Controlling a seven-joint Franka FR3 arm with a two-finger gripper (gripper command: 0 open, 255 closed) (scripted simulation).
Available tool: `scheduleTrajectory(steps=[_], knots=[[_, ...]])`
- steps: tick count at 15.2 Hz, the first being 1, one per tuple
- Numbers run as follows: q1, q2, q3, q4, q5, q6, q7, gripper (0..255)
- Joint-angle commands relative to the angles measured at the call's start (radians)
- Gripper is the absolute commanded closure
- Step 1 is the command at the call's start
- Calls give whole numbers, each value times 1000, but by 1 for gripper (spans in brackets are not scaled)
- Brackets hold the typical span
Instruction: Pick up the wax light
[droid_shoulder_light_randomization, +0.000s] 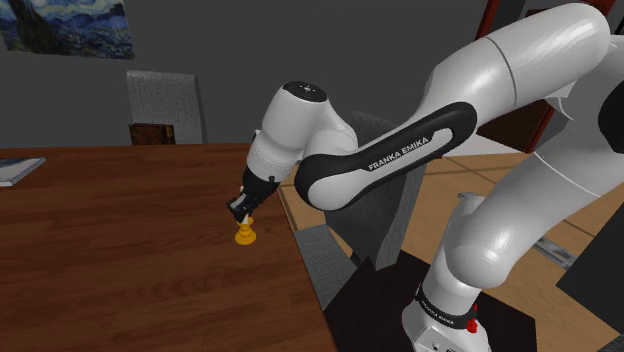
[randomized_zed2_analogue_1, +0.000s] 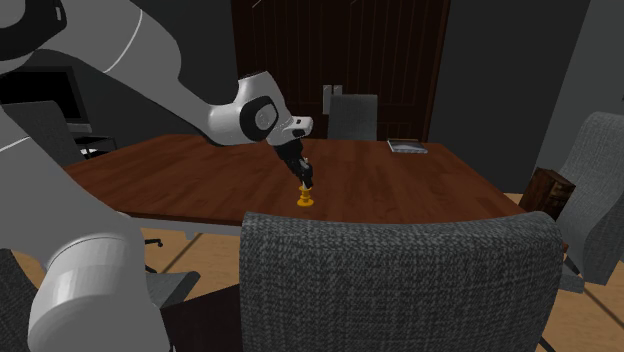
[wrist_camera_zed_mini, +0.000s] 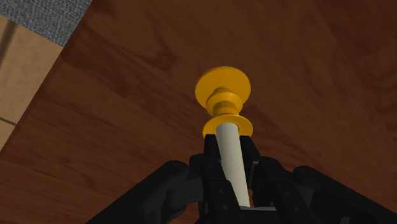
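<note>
Candle: a cream stick, the candle (wrist_camera_zed_mini: 231, 159) stands upright in an orange holder (wrist_camera_zed_mini: 222, 95), just left of centre in the shoulder view, close to the desk's right-hand edge there.
Jaws: clenched on the candle's stick just above the holder, one black finger pressed to each side.
Holder foot: down at the desk's surface; contact cannot be told.
Desk: dark reddish wood (droid_shoulder_light_randomization: 110, 260), grain showing.
Arm: white (droid_shoulder_light_randomization: 520, 90), coming from the shoulder view's right, bent down to the candle.
Chair: grey fabric (randomized_zed2_analogue_1: 400, 280), lower foreground of the second exterior view.
Painting: blue swirls (droid_shoulder_light_randomization: 65, 25), upper left of the shoulder view.
</note>
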Motion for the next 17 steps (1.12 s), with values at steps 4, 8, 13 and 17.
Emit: scheduleTrajectory(steps=[4, 8, 13, 17], knots=[[8, -15, -9, 13, 11, -28, -11, 255], [19, -41, -26, 47, 27, -86, -31, 255], [28, -66, -44, 93, 40, -158, -51, 255], [32, -82, -55, 134, 47, -214, -64, 255]])
